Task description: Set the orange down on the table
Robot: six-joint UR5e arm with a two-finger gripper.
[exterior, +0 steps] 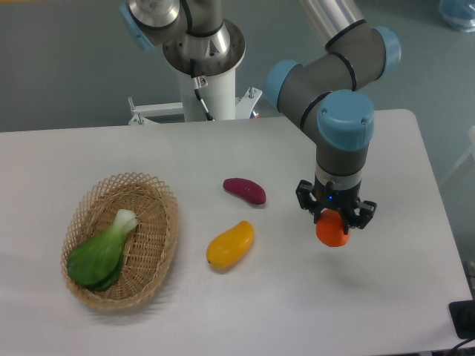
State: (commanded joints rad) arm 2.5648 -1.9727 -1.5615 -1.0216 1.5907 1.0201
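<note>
Left to right I had a wicker basket [159, 245] with a green vegetable [100, 252] in it, then a yellow fruit [230, 244] with a purple sweet potato [244, 190] at its 12 o'clock, all on the table [245, 311]. At the yellow fruit's 3 o'clock, the gripper [333, 222] was closed around the top of the orange [331, 232], holding it well above the table. I judged the orange light, firm, smooth and apt to roll, so gripping across its widest part suited it.
</note>
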